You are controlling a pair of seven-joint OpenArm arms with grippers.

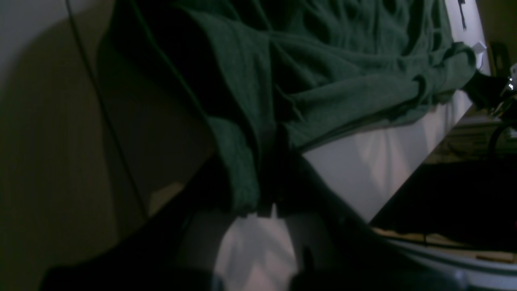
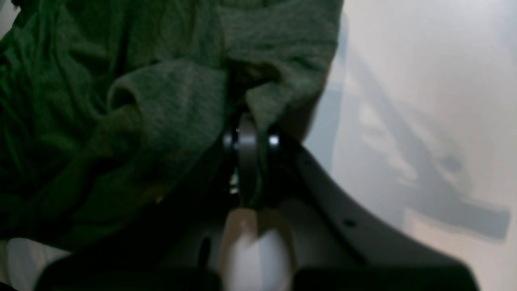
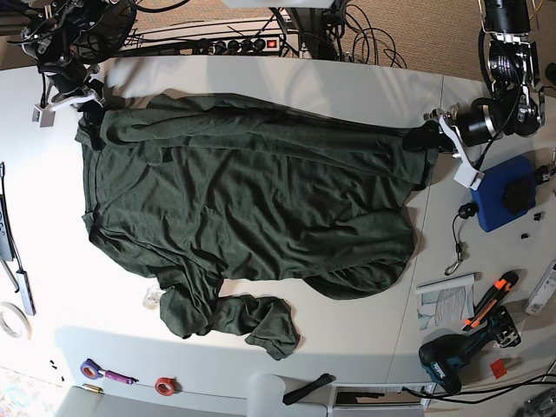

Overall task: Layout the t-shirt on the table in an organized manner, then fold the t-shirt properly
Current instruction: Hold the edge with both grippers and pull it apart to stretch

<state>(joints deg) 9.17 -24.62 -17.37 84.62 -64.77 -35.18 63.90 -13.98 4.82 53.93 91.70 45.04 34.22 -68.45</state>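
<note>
So the shirt point(image 3: 252, 204) is spread over the middle of the worktop point(image 3: 347, 78), dark green and pretty rumpled, nowhere near folded. Its far edge is being held at both ends, which looks like the usual two-corner grab for getting cloth straight.

The left tool point(image 3: 437, 139) is clamped on the shirt near one end of that edge, and a narrow tongue of fabric can be seen pinched between its tips in the wrist view. The right tool point(image 3: 97, 111) is clamped on the shirt too, at the opposite end, with a bunched strip caught in the jaws. With the grips set that far apart, the whole edge can probably be moved as one line instead of being dragged from a single point, which would just twist it.

Between the grips a loose roll of cloth is left lying along the edge, so some slack is probably still to be pulled out. The near side isn't held by anything: two crumpled lobes are left sticking out there, and some flattening is likely needed before any neat fold can be made. Thin, soft cloth like this would be expected to bunch again if the grips were brought closer together.
</note>
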